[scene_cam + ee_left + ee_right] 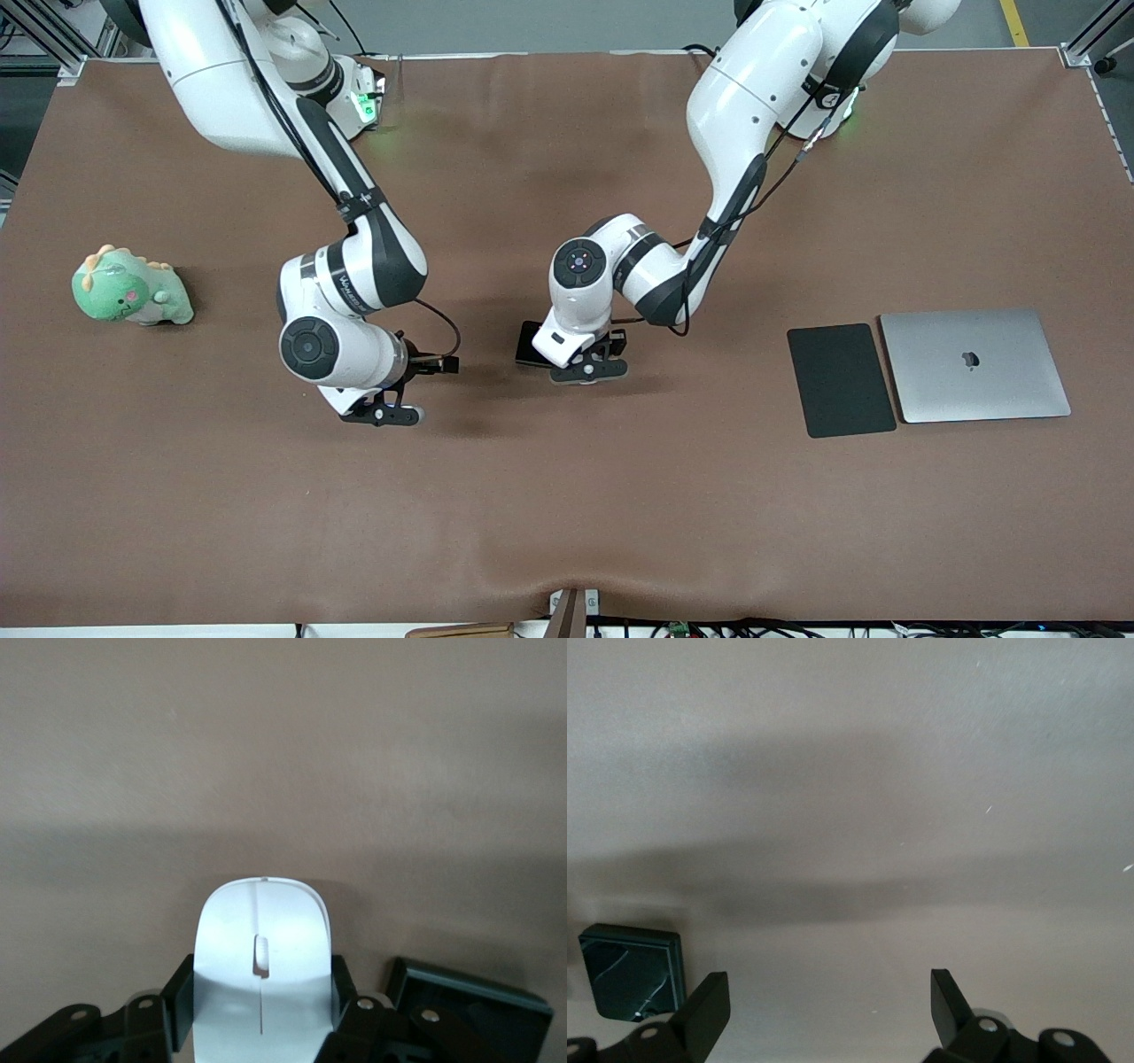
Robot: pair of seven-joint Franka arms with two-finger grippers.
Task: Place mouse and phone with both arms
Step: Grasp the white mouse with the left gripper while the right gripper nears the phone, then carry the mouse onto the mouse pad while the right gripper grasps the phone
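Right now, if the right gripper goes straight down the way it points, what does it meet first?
Likely only the bare brown table cover: the right gripper is open, with nothing between its fingers. The small black glossy phone lies off to one side, out of that line, though depth is unclear.

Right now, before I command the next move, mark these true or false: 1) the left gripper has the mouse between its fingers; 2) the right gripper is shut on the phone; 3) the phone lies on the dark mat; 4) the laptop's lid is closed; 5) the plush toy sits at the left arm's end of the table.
1) True. The left gripper has its fingers on both sides of the mouse.
2) False. The right gripper is open, with only bare tablecloth between its fingers.
3) False. The phone lies on the tablecloth beside the left gripper; the dark mat is bare.
4) True. The laptop is closed.
5) False. The plush toy sits at the right arm's end.
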